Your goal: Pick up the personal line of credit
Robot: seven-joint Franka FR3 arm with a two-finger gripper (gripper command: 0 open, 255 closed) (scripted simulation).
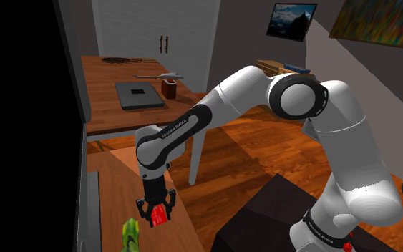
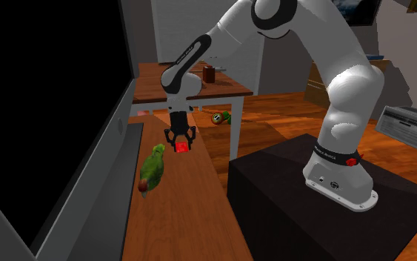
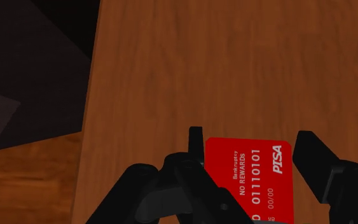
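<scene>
A red card (image 3: 247, 172) printed with white numbers and "PISA" sits clasped between my black fingers. My gripper (image 3: 254, 159) is shut on it, one finger on each side edge. In the shoulder view the gripper (image 1: 158, 213) points straight down with the red card (image 1: 160, 217) at its tips, just over the narrow wooden top (image 1: 114, 182). The second exterior view gives the same hold, gripper (image 2: 181, 143) and card (image 2: 182, 147) close above the wooden top (image 2: 195, 207).
A green parrot figure (image 1: 129, 235) (image 2: 152, 169) lies on the wooden top close beside the gripper. A big dark screen stands along the top's left side. Behind stands a table with a laptop (image 1: 139, 94) and a brown cup (image 1: 169, 88). My dark stand (image 2: 288, 185) is nearby.
</scene>
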